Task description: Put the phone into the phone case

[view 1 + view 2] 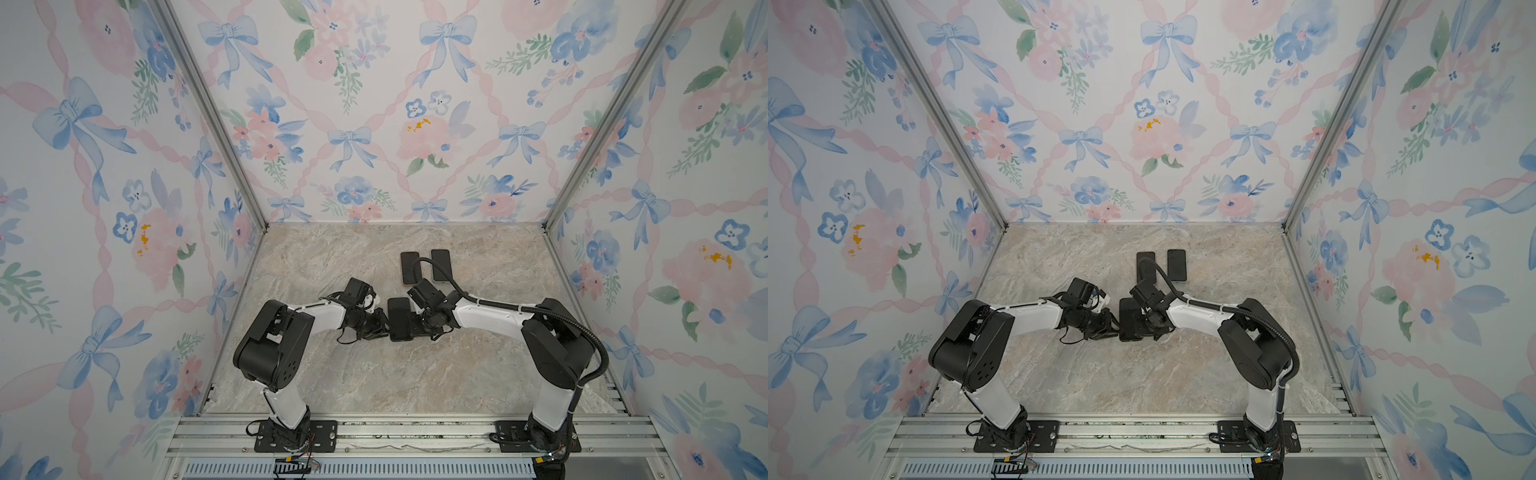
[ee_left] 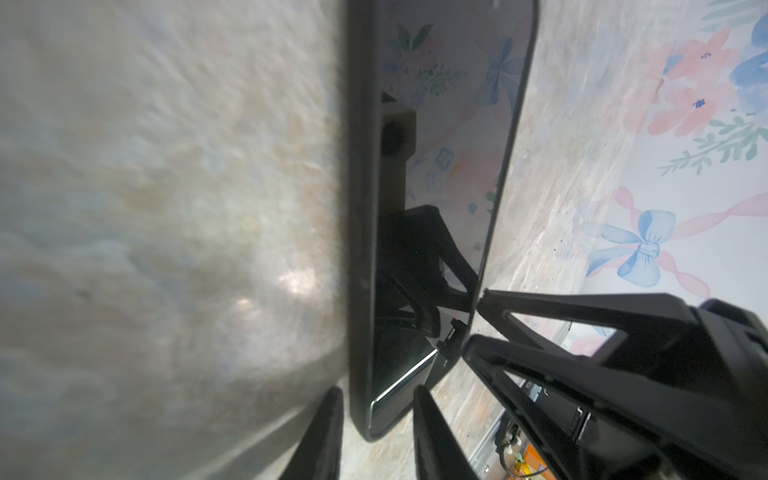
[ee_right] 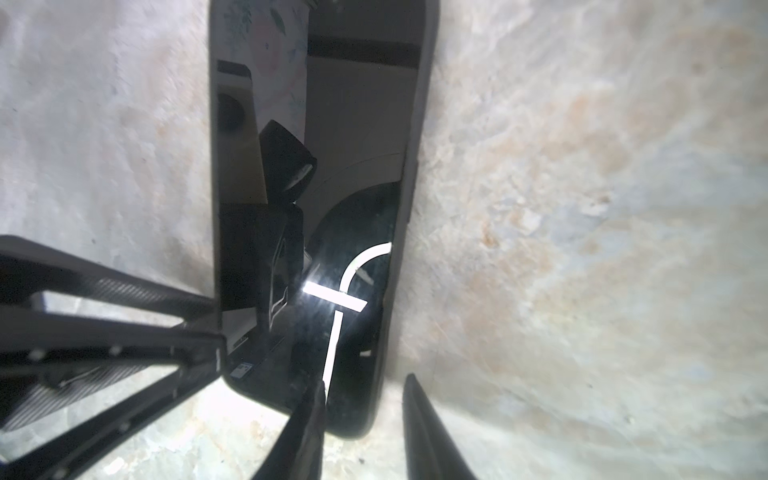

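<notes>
The phone (image 1: 398, 316) lies screen up on the tabletop (image 1: 374, 374) between my two arms. As far as I can see it sits inside the case (image 2: 360, 208), whose dark wall runs along its long side. My left jaws stand apart astride one near corner, with one finger (image 2: 436, 436) over the glass and the other (image 2: 326, 436) just outside the case wall. Whether they pinch or only straddle, I cannot tell. My right jaws are part-open at the other corner of the same end. One finger (image 3: 307, 432) is over the screen and the other (image 3: 432, 436) stands clear of the case, with a strip of tabletop showing between, so I judge nothing is clamped there. I take the step in hand to be seating this near end, though I cannot see whether the rim has closed over it. I would hold the left side steady as an anchor and press straight down with the right finger, close to the rim rather than mid-screen. The glass looks slick, and a slanted push could skate the finger off or shove the whole thing along the tabletop. Short presses along the edge should do it. Farther back lie two more dark slabs (image 1: 407, 270) (image 1: 442, 257), just beside each other. I cannot tell whether they are phones or cases, and I would push nothing toward them.
</notes>
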`<action>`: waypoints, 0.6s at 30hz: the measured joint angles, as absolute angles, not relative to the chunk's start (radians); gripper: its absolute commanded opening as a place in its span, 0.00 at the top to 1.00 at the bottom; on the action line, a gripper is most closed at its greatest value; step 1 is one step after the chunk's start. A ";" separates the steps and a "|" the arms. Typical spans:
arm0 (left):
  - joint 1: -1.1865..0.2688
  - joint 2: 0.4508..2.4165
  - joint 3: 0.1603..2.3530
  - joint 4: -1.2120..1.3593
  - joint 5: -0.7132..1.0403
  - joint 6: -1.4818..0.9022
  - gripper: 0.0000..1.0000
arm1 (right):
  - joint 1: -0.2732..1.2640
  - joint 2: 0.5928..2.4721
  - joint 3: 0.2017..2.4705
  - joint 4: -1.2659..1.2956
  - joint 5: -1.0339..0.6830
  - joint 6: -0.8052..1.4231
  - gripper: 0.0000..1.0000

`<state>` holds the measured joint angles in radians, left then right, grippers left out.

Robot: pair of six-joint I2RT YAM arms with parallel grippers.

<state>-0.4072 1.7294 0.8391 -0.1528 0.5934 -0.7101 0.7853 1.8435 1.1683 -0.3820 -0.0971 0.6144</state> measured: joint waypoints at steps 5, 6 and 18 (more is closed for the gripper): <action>-0.377 1.783 0.950 -0.183 0.547 -0.699 0.68 | 0.741 1.852 1.193 -0.321 -0.108 0.574 0.61; -0.376 1.796 0.973 -0.182 0.539 -0.697 0.68 | 0.727 1.858 1.200 -0.308 -0.109 0.567 0.61; -0.369 1.885 1.066 -0.211 0.524 -0.688 0.67 | 0.650 1.978 1.272 -0.233 -0.160 0.537 0.59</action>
